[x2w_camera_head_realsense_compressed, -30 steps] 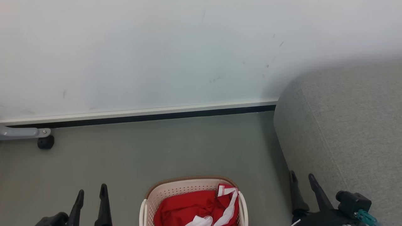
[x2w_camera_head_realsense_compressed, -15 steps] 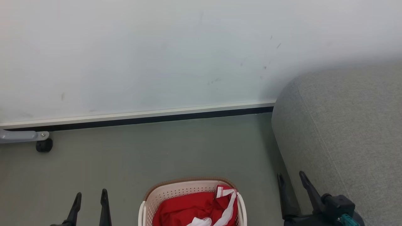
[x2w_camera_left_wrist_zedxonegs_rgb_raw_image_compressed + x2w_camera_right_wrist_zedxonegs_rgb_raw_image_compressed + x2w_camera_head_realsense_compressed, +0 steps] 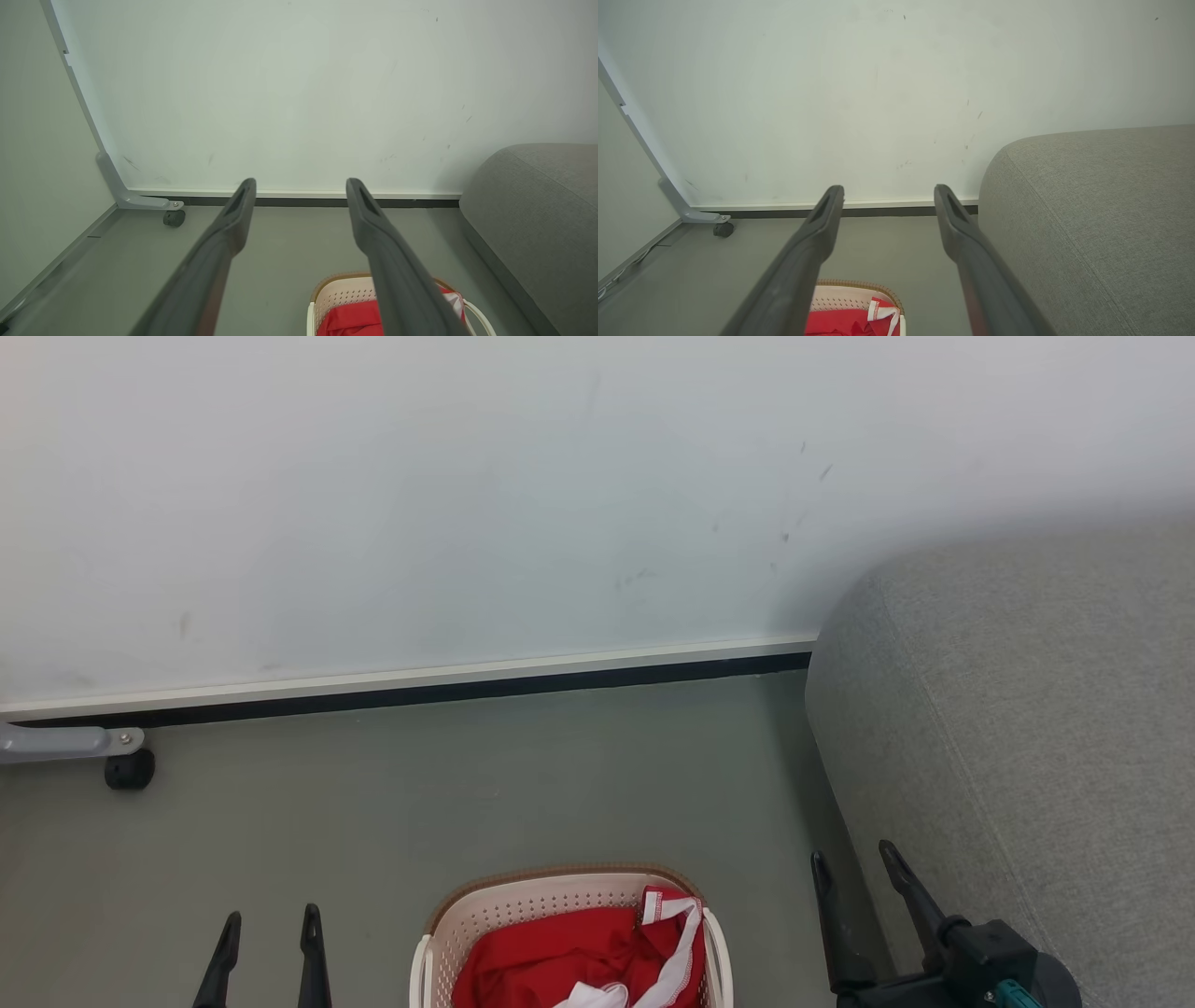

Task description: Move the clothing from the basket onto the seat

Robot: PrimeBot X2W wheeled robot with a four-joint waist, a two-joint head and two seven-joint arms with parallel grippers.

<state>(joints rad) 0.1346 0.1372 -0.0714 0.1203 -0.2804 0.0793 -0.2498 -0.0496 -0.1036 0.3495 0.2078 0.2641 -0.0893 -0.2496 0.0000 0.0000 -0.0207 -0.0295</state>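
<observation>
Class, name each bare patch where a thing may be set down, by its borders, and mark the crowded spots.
Bare floor lies between the skirting, the castor, the basket rim and the seat. The seat top is bare, bordered by the wall. Crowded: the basket, holding clothing, and the narrow strip beside the seat where the right pincer hangs.

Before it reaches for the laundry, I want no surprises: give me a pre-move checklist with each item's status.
1. Clothing in the basket: ok, red garments lie inside.
2. Left hand open, empty: ok.
3. Right hand open, empty: ok.
4. A hand over the basket: not ok, they flank it.
5. Seat to the basket's right: ok.
6. Basket's near half: cannot tell, cut off by the picture edge.
</observation>
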